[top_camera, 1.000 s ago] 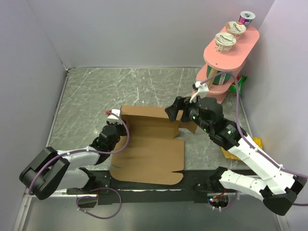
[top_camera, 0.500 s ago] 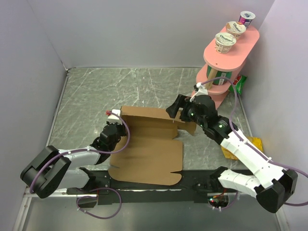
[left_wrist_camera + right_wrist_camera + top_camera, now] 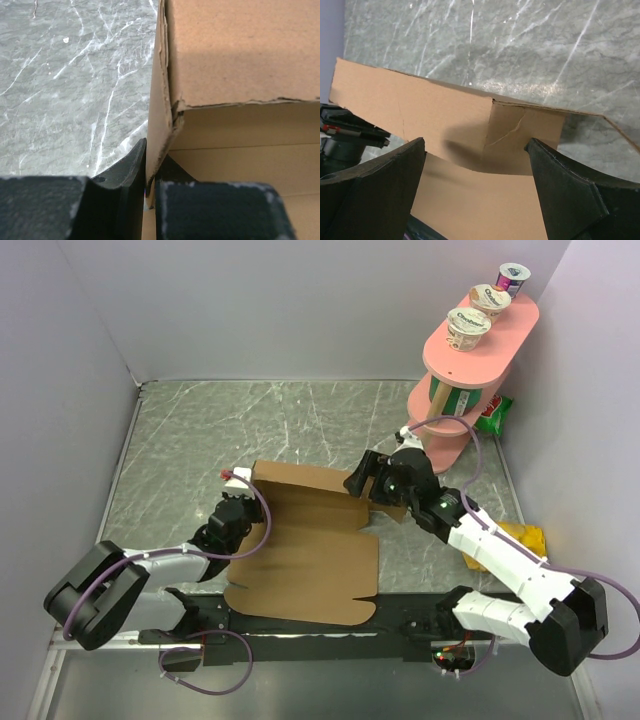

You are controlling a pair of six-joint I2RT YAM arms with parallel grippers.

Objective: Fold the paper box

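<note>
Right fingers (image 3: pixel 370 192) nearer paper box (image 3: pixel 300 560); left fingers' (image 3: pixel 122 180) pinch wrist-view only.

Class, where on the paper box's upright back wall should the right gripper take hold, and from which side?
Top edge of the back wall of the paper box, near the corner fold, from above: it stands upright, thin, both faces free, below the open right gripper.

Paper box (image 3: pixel 310 560): matt brown cardboard, rough torn edge. Table (image 3: pixel 250 420): grey marbled stone look, slight sheen.

left hand (image 3: pixel 150 182) pinched on paper box (image 3: pixel 240 55) side wall
</note>
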